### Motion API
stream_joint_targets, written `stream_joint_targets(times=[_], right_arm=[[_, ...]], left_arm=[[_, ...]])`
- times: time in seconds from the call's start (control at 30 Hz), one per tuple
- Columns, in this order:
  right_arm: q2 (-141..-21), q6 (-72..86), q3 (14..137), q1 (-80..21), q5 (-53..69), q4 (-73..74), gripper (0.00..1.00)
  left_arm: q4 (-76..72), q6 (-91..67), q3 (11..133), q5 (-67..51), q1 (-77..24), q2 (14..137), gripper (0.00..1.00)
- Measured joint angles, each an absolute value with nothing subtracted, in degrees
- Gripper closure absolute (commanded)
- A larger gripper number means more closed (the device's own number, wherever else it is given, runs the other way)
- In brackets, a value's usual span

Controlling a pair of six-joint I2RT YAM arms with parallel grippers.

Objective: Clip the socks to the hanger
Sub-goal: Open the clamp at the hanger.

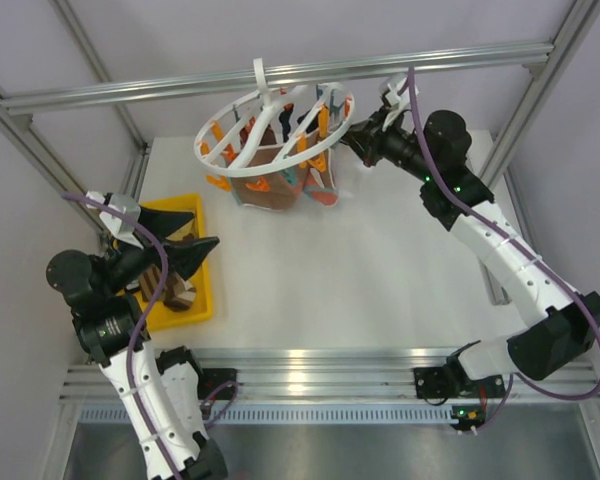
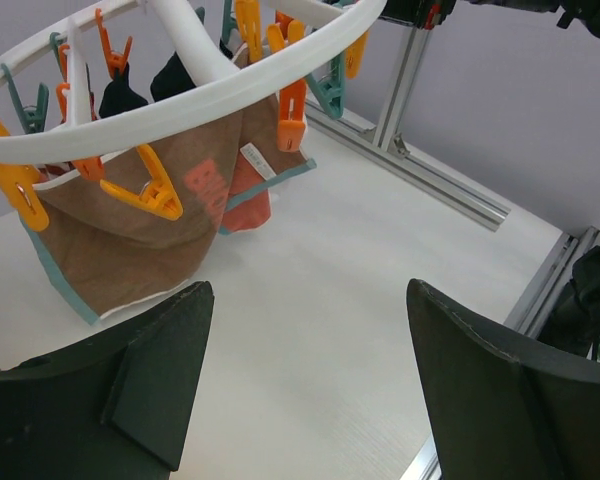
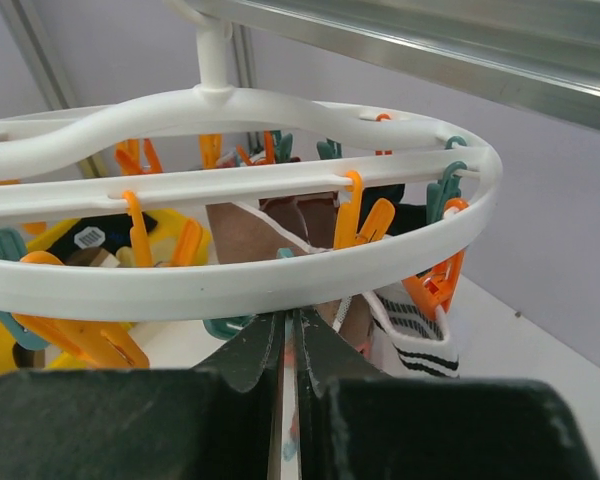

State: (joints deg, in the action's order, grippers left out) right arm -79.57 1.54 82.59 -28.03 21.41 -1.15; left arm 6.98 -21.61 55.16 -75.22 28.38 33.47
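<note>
The white ring hanger (image 1: 205,150) hangs by its hook from the top rail, with orange and teal clips. Brown socks (image 1: 270,185) hang clipped under it; they also show in the left wrist view (image 2: 130,240), next to black socks (image 2: 175,75). A white sock with black stripes (image 3: 415,330) hangs at the ring's right. My right gripper (image 1: 352,133) is shut at the hanger's right rim (image 3: 230,280), its tips (image 3: 292,318) hidden under the rim. My left gripper (image 1: 206,228) is open and empty (image 2: 310,290), above the yellow tray, well left of the hanger (image 2: 180,100).
A yellow tray (image 1: 185,318) at the left holds more socks (image 1: 180,295), partly hidden by my left arm. Aluminium frame rails run along the back and both sides. White tabletop lies between the tray and the hanger.
</note>
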Motion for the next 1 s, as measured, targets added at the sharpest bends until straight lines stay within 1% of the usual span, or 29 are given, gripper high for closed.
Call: stream_joint_targets(times=[0.17, 0.47, 0.6, 0.63, 0.73, 0.77, 0.83, 0.9, 1.0], right_arm=[[-78.50, 3.81, 82.52, -28.71, 23.57, 0.62, 1.00], [-73.73, 9.10, 80.16, -36.29, 26.15, 3.73, 1.00], [-73.60, 11.92, 80.14, -36.77, 26.17, 3.92, 1.00], [-73.60, 12.38, 80.12, -36.88, 26.17, 3.95, 1.00], [-73.54, 13.50, 79.75, -37.39, 26.15, 4.01, 1.00], [-73.54, 13.82, 79.46, -37.50, 26.15, 3.99, 1.00], [-73.54, 14.59, 79.07, -37.65, 25.98, 4.10, 1.00], [-73.54, 15.25, 78.91, -37.76, 25.54, 4.08, 1.00], [-73.41, 16.27, 78.78, -37.76, 24.40, 4.12, 1.00]], left_arm=[[1.93, -27.51, 55.31, -75.22, 27.79, 33.52, 0.17], [-6.96, -38.06, 61.39, -74.26, 27.27, 36.10, 0.17], [-11.55, -42.59, 65.01, -72.62, 26.17, 40.53, 0.19], [-12.36, -43.40, 66.22, -71.96, 25.32, 42.33, 0.22], [-10.63, -42.96, 71.64, -69.04, 20.69, 48.80, 0.26], [-7.97, -41.65, 75.59, -66.96, 18.02, 52.29, 0.28], [-2.81, -37.74, 82.65, -63.02, 12.25, 57.69, 0.28], [1.80, -33.19, 87.53, -58.08, 5.32, 62.08, 0.30], [7.38, -26.09, 87.57, -51.16, -4.64, 63.88, 0.32]])
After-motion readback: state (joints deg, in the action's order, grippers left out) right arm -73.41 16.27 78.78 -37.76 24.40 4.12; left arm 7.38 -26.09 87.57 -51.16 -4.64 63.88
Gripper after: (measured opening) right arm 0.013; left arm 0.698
